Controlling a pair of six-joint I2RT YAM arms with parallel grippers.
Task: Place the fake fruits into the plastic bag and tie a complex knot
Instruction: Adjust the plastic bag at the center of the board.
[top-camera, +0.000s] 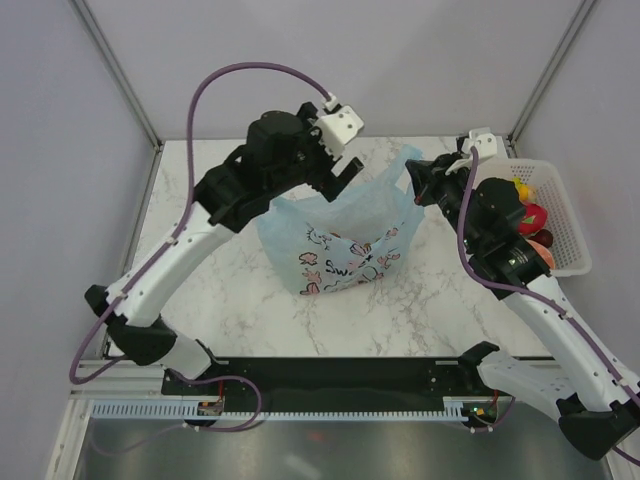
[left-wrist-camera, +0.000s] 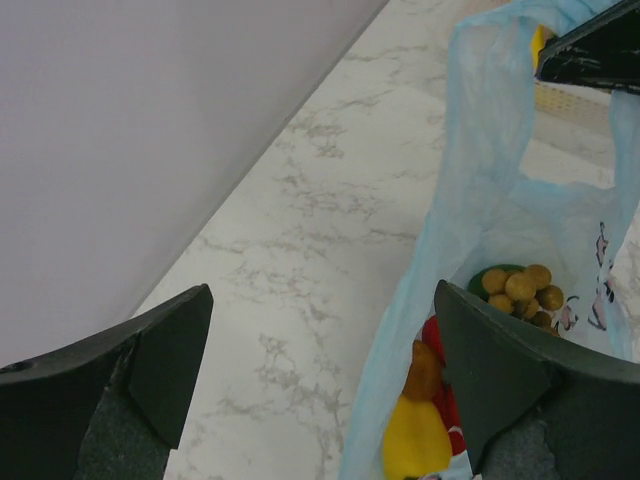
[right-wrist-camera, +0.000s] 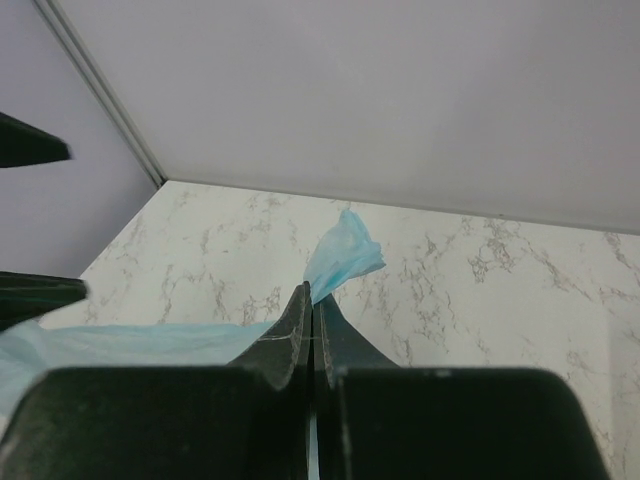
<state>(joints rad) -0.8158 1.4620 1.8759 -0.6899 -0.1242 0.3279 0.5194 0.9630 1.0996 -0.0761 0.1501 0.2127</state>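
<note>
You look mid-loading: the plastic bag (top-camera: 340, 240) sits mid-desk (top-camera: 230, 300) holding some fake fruits (left-wrist-camera: 520, 288), your right gripper (right-wrist-camera: 312, 300) pinching its handle loop (right-wrist-camera: 343, 250), your left gripper (left-wrist-camera: 322, 292) spread beside its mouth, so next fetch fruit from the basket (top-camera: 565, 215) right of the bag

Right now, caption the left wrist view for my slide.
Open left hand at the bag rim, fruits showing inside.

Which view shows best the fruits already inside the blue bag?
The left wrist view: it looks into the plastic bag, showing the tan cluster and a yellow fruit. The top view shows only the bag's outside; the right wrist view, only its pinched film.
</note>
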